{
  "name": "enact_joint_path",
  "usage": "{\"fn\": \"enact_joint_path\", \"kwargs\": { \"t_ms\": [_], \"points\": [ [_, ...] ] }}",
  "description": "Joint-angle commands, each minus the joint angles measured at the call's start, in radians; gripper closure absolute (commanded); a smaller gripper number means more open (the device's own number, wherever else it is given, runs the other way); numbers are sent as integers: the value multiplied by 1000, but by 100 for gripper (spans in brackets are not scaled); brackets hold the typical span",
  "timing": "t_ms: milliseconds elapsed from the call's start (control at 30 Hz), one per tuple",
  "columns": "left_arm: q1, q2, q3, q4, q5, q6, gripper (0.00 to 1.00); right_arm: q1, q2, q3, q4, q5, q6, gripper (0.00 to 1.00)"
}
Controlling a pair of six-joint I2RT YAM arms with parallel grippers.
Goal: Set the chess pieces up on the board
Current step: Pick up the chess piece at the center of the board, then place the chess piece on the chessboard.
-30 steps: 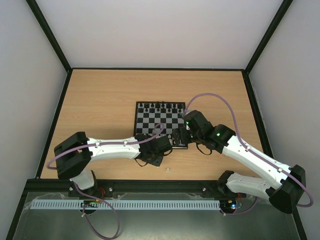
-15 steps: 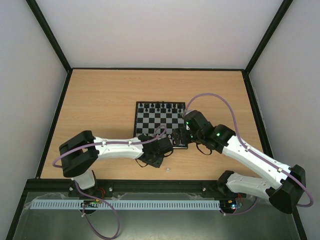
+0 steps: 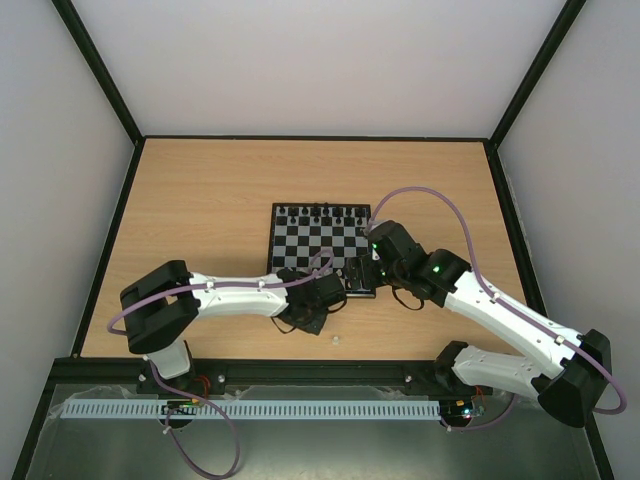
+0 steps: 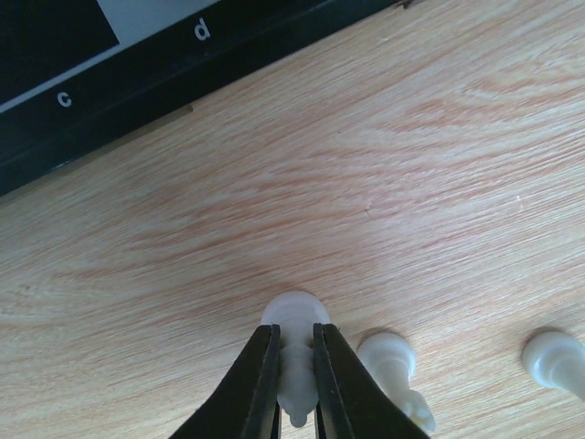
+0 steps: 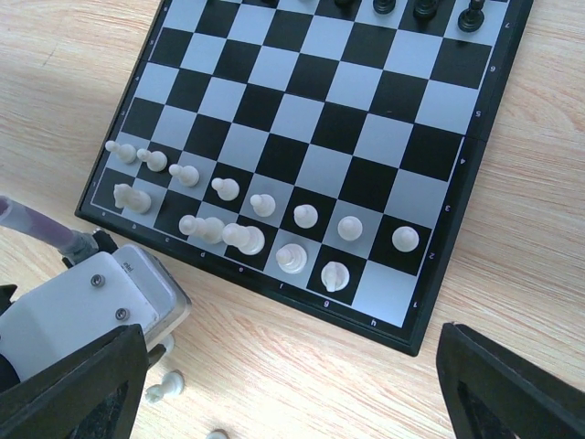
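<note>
Contact was plain in the left wrist view: the left gripper [image 4: 294,337] was pinched shut on a white piece [image 4: 294,315], its two fingers [image 4: 260,375] squeezing the narrow stem while the round base stuck out ahead of them. The piece stood upright on the table [image 3: 200,200], between the table's near edge and the near edge of the board [image 4: 137,82], by the border letters c and d.

Two loose white pieces stood just beside it, one [image 4: 393,366] close to the fingers and another [image 4: 553,361] further off. The right gripper [image 5: 292,384] hovered with its jaws wide apart and nothing between them, above the board's near right corner.

A piece like this is probably light, hard and smooth, so it should roll or squirt out if pinched off-centre. The waist above the base looks the safest hold, and it must be kept upright until it is let go.

On the board stood eight white pawns [image 5: 305,216] in one row and, as far as could be told, five white back-row pieces [image 5: 292,258] nearer the edge. With the three on the table that made sixteen. The black pieces [image 3: 318,211] lined the board's far edge, too small to count.
</note>
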Motion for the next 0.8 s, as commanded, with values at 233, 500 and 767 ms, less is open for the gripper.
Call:
{"fn": "enact_joint_path", "kwargs": {
  "t_ms": [233,500,767],
  "points": [
    [67,-47,103,-128,-56,48,92,-3,-15,-12,0,-9,-14,14],
    [166,-27,188,-159,-75,138,92,-3,-19,-14,0,-7,-13,14],
    [218,25,237,-154,-72,190,91,-3,-16,-14,0,-5,-13,14]
  ]
}}
